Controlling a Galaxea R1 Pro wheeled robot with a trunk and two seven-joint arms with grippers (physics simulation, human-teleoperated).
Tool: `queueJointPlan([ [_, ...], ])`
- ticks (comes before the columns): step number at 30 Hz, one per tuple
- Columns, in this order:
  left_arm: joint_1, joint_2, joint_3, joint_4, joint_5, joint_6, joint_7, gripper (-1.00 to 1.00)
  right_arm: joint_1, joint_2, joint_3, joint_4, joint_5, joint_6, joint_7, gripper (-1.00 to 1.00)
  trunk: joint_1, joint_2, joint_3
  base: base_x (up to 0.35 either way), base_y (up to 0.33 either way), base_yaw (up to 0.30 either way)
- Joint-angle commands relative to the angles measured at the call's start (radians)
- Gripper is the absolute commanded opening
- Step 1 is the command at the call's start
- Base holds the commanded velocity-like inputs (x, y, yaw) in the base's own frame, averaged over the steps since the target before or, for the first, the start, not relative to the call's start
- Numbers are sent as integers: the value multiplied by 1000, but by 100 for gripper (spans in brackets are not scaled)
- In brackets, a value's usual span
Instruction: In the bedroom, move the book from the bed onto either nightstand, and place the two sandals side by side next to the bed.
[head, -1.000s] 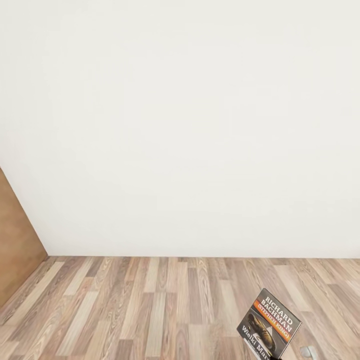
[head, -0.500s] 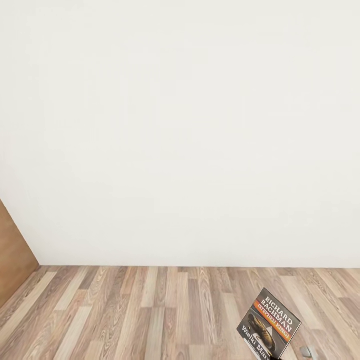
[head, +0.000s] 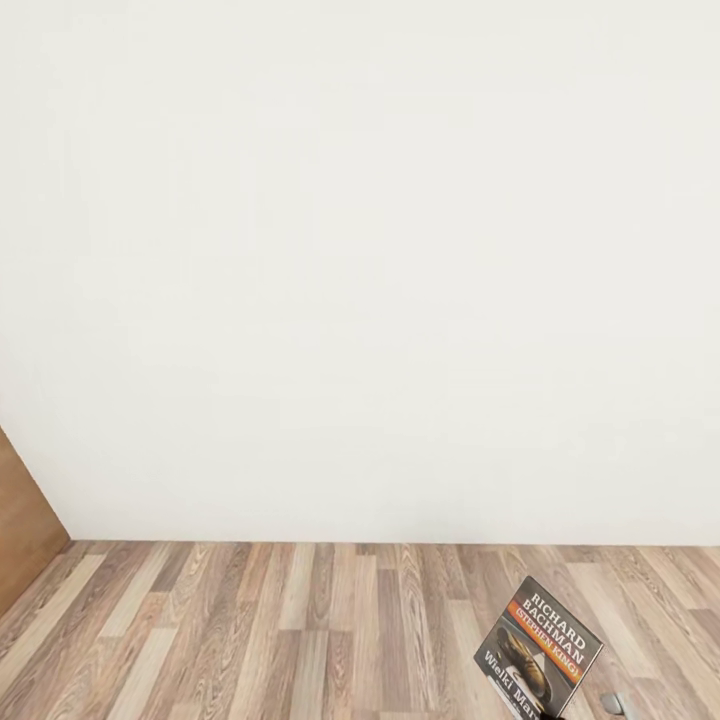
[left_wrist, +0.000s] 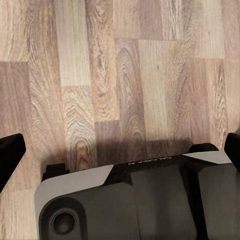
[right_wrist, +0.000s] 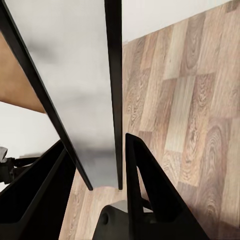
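The right gripper (right_wrist: 100, 165) clamps the thin dark-covered paperback book (head: 540, 647) upright above the wood-plank floor (head: 300, 640), before a white wall (head: 360, 260). The left gripper (left_wrist: 120, 150), apparently spread wide, holds nothing.

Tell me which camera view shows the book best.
The head view: the book faces the camera at the lower right, upright and tilted, its author lettering readable. The right wrist view gives it edge-on between the right gripper's fingers, showing a blurred grey face. The left wrist view looks down at wood-plank floor.
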Motion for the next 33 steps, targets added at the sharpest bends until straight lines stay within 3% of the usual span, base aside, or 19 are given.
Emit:
queueJointPlan([
  [1,-1,0,9,1,-10,-4,-2,100,-1,0,-6,0,2,4,4,-100,1,-2,-2,313,0,0],
  [33,-1,0,9,1,-10,-4,-2,100,-1,0,-5,0,2,4,6,-100,1,-2,-1,325,0,-6],
])
